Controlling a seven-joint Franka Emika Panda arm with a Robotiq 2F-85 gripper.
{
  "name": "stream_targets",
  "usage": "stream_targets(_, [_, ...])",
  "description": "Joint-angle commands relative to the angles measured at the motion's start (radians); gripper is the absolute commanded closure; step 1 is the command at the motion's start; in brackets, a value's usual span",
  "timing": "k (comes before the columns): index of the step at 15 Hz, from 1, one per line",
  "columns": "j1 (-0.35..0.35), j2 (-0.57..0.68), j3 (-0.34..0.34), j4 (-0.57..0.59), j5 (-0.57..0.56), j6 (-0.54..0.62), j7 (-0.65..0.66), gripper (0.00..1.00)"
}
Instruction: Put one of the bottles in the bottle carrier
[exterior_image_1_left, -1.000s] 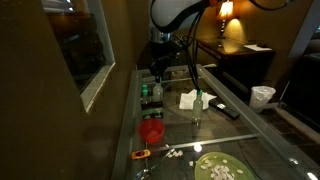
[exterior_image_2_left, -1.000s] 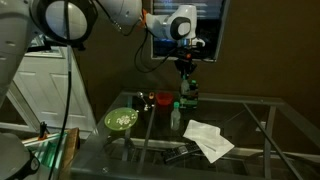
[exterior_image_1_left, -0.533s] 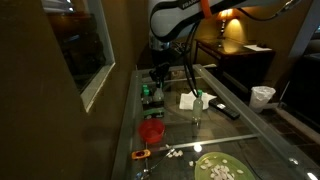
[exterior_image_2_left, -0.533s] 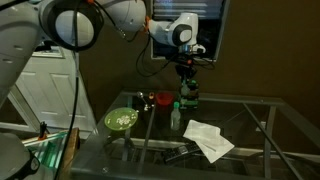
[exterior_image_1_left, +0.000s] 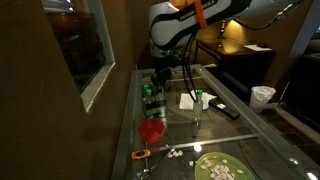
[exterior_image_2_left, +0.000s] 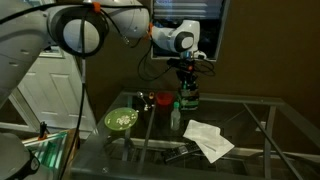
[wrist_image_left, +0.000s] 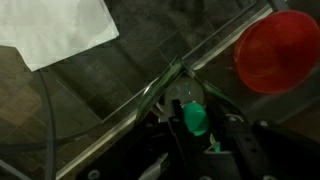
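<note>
My gripper (wrist_image_left: 192, 135) is shut on a slim clear bottle (wrist_image_left: 186, 96) with a green cap, held upright between the dark fingers. In both exterior views the gripper (exterior_image_1_left: 158, 76) (exterior_image_2_left: 186, 74) hangs right over the dark bottle carrier (exterior_image_1_left: 151, 97) (exterior_image_2_left: 187, 101), where green-capped bottle necks stand above the rim. The held bottle reaches down to the carrier; whether it rests inside I cannot tell. Another bottle (exterior_image_1_left: 196, 101) (exterior_image_2_left: 175, 114) stands alone on the glass table.
A red cup (exterior_image_1_left: 151, 131) (exterior_image_2_left: 163, 100) (wrist_image_left: 278, 50) stands beside the carrier. White paper (exterior_image_1_left: 187, 99) (exterior_image_2_left: 208, 140) (wrist_image_left: 58, 30) lies nearby. A green round plate (exterior_image_1_left: 217, 168) (exterior_image_2_left: 121, 120) holds small pale pieces. An orange tool (exterior_image_1_left: 141, 154) lies near the table edge.
The gripper has moved down with the bottle, closer onto the carrier. The carrier has shifted slightly; nothing else on the table has moved.
</note>
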Motion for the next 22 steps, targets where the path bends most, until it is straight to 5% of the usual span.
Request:
stream_targets(1, [-0.006,0.028,-0.002,0.048,0.013,-0.042,-0.004,0.93])
stream_targets(5, [-0.010,0.031,-0.001,0.043,0.014,-0.040,-0.008,0.93])
stream_targets(6, [-0.011,0.029,0.001,0.041,0.014,-0.042,-0.014,0.51])
stream_targets(13, [-0.003,-0.069,0.011,-0.011,0.011,-0.045,-0.025,0.04])
stream_targets(22, [-0.058,-0.409,0.015,-0.319,0.017,0.005,-0.085,0.00])
